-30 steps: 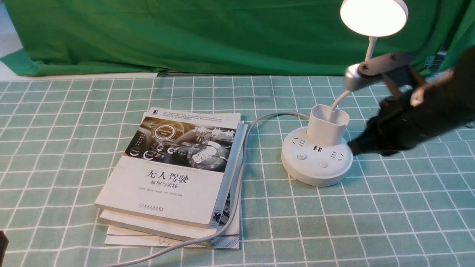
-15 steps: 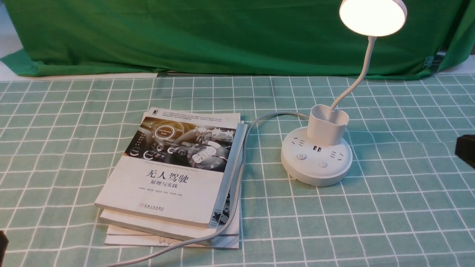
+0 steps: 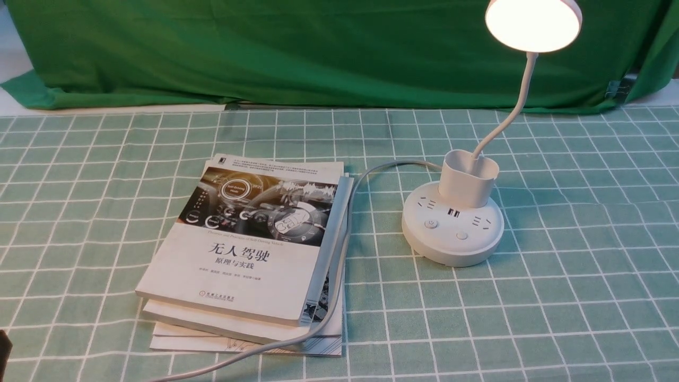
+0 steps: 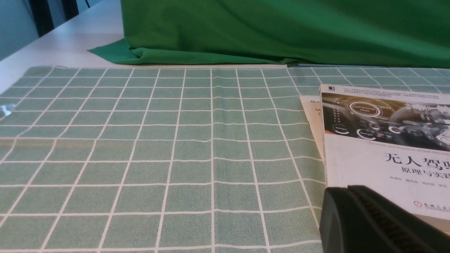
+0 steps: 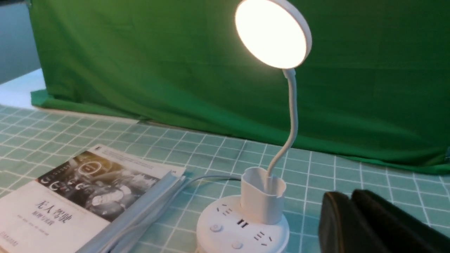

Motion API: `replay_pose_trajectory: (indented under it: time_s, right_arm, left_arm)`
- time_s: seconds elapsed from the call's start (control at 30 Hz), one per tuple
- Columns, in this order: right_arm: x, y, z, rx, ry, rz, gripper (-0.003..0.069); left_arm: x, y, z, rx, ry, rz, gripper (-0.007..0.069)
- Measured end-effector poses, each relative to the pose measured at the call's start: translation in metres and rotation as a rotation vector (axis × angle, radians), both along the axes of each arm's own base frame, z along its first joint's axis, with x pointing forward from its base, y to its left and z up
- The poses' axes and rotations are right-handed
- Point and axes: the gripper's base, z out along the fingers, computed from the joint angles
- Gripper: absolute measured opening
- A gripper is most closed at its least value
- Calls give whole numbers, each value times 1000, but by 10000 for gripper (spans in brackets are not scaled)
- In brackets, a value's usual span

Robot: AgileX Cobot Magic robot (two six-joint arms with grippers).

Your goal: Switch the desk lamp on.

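Front view: the desk lamp (image 3: pixel 452 233) stands on the right of the checked tabletop (image 3: pixel 557 297), disc head glowing, with nothing touching it.
Books (image 3: pixel 249 249): stacked left of the lamp, with its cord (image 3: pixel 339 265) lying along their right edge.
Right claw (image 5: pixel 351 202): cut off at the corner of the right wrist view and apart from the lamp. How far open cannot be told.
Left claw (image 4: pixel 348 198): dark tip in front of the books' cover. It is cropped, and shut on nothing.
Hard to make out: a dark sliver (image 3: pixel 3 347) at the front view's lower left edge, possibly the left arm.
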Motion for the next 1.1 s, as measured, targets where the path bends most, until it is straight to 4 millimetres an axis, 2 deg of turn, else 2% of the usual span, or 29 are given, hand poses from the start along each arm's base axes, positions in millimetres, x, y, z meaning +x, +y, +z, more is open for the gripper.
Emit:
replay_pose_trajectory:
  time_s: [0.03,0.07,0.13,0.23,0.37,0.4,0.8,1.1]
  right_arm:
    - [-4,-6,-17,14,-16,-61,107]
    - [-7,-10,-26,17,-24,-102,111]
    - [-9,-15,-35,18,-32,-155,115]
    - [-15,-25,-63,16,-32,-308,126]
    - [-18,-30,-89,22,-6,-391,133]
    - [-18,-31,-100,23,16,-406,138]
    - [-21,-24,-111,94,63,-286,149]
    - [-22,-24,-117,98,136,-281,178]
  left_arm:
    - [0,0,0,0,0,0,21]
    - [0,0,0,0,0,0,21]
    - [0,0,0,0,0,0,21]
    - [0,0,0,0,0,0,21]
    - [0,0,0,0,0,0,21]
    - [0,0,0,0,0,0,21]
    - [0,0,0,0,0,0,21]
    - [0,0,0,0,0,0,21]
